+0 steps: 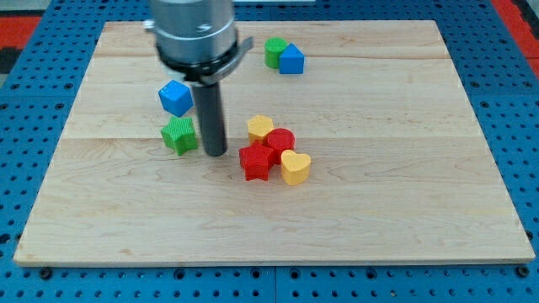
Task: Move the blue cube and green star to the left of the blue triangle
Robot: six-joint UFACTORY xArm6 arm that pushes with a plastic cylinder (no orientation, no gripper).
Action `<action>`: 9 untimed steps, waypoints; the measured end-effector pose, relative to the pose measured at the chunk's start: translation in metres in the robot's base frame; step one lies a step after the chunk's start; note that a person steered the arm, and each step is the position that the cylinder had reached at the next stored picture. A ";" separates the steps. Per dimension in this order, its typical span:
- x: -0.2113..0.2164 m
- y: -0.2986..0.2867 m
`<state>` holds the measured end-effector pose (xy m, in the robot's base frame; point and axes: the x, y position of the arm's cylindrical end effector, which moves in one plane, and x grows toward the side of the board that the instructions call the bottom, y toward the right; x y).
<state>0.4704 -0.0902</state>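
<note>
The blue cube [176, 98] lies on the wooden board at the view's upper left. The green star [179, 135] lies just below it. The blue triangle [291, 60] sits near the view's top centre, touching a green block [273, 51] on its left. My tip [216, 153] rests on the board just right of the green star, a small gap between them, and below-right of the blue cube.
A cluster lies right of my tip: a yellow block [260, 128], a red round block [280, 142], a red star [254, 162] and a yellow heart [296, 167]. The board [404, 194] is bordered by a blue pegboard.
</note>
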 end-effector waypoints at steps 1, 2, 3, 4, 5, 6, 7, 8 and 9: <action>0.001 -0.064; -0.038 -0.074; -0.058 -0.074; -0.094 -0.072; -0.133 -0.054; -0.154 -0.023; -0.156 0.030; -0.156 -0.003; -0.127 0.003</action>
<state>0.3433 -0.0873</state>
